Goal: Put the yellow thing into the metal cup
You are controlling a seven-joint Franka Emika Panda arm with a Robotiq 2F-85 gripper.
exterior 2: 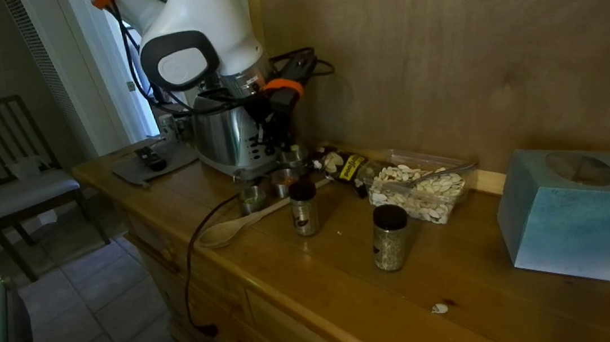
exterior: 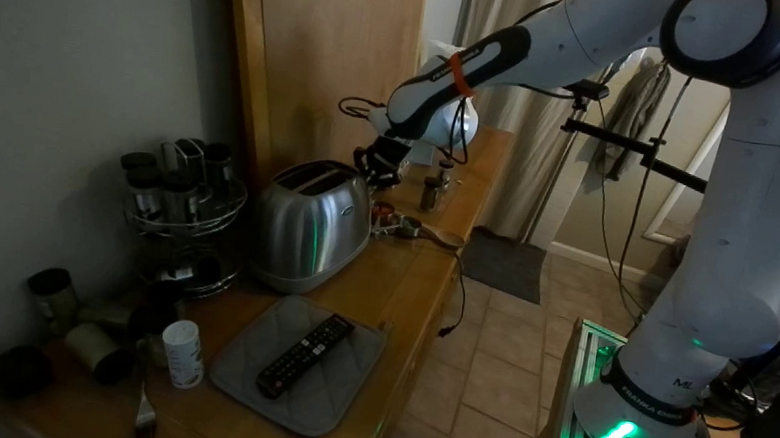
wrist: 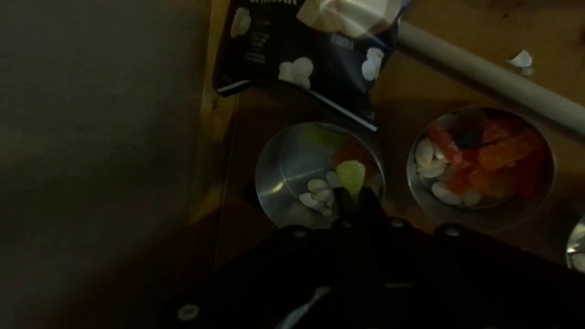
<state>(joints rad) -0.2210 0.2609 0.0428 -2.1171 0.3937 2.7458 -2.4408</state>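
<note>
Dim light is filling both exterior views, and the spice rack point(exterior: 194, 227) is lying in deep shadow against the grey wall point(exterior: 84, 66). A lamp point(exterior: 617, 436) on the robot's base point(exterior: 663, 397) is glaring green and tinting the metal frame point(exterior: 584, 388), while the toaster point(exterior: 304, 231) is reflecting a thin green streak. In an exterior view, cool bluish light is showing by the door point(exterior 2: 107, 73). The wrist view is looking darkest: the gripper point(wrist: 355, 193) is showing as near-black, the metal cup point(wrist: 272, 160) is returning a small warm glint, and the small print on the black bag point(wrist: 329, 59) is coming out blurred.
</note>
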